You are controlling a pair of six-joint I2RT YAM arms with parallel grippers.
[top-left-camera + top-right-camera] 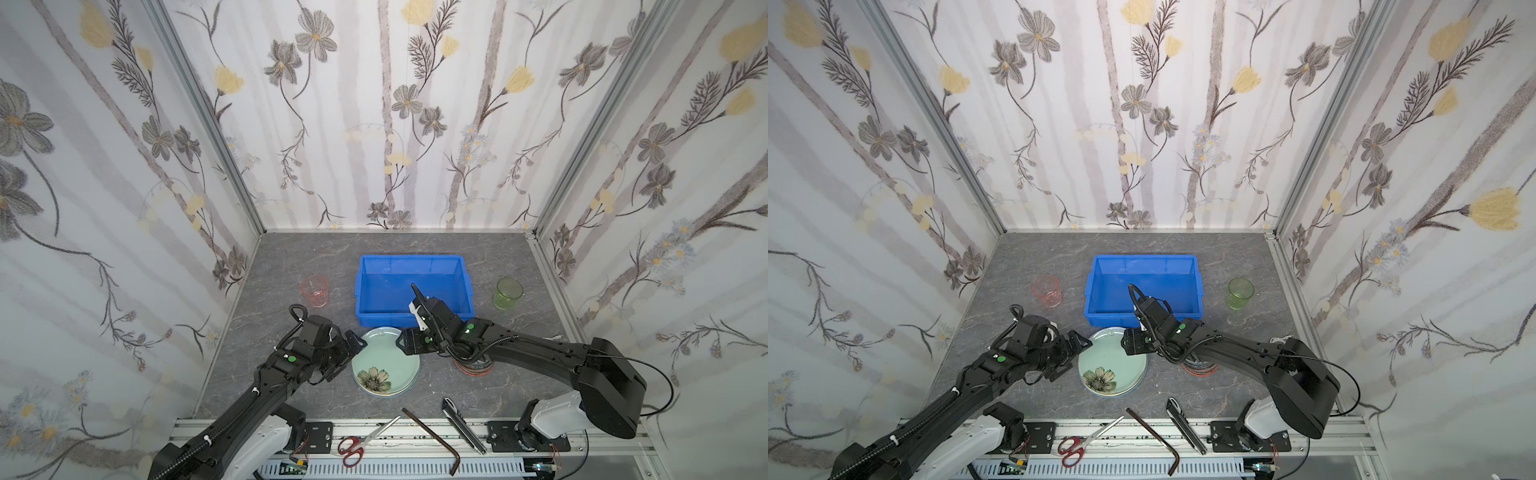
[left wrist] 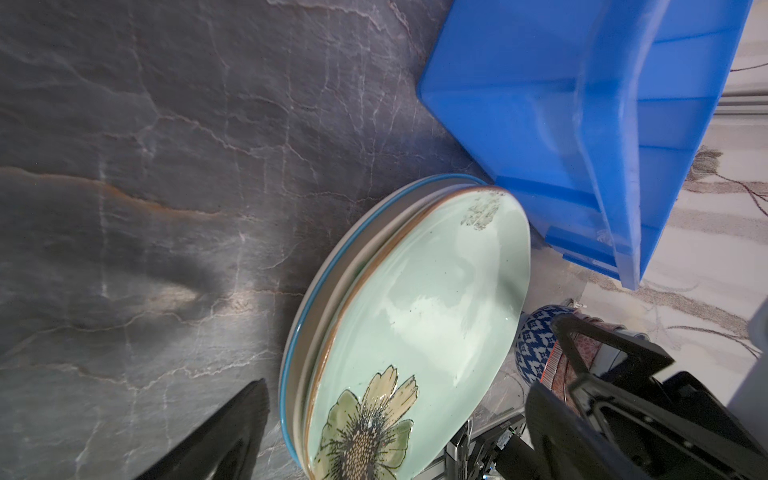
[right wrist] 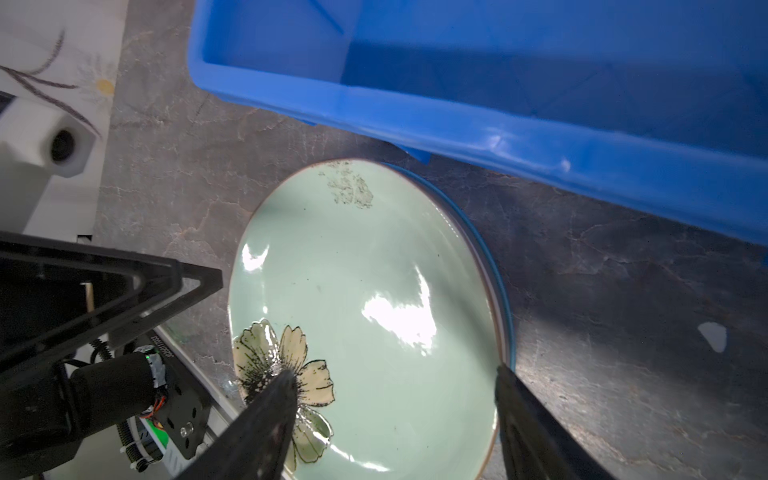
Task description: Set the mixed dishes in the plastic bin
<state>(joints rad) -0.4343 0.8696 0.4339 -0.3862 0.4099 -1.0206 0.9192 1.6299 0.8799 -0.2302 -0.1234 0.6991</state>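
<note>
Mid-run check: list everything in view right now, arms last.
plastic bin: one, bright blue, back centre.
plates: at least three stacked, mint-green flowered on top, before bin.
pink tumbler: one, clear pink, left of bin.
green tumbler: one, clear green, right of bin.
bowls: stack, count unclear, blue-patterned one showing, under right arm.
scissors: one, red-handled, front rail.
hex key: one, brown, front edge.
utility knife: one, black-silver, front edge.
left gripper: open, at the plates' left rim.
right gripper: open, at the plates' right rim.
</note>
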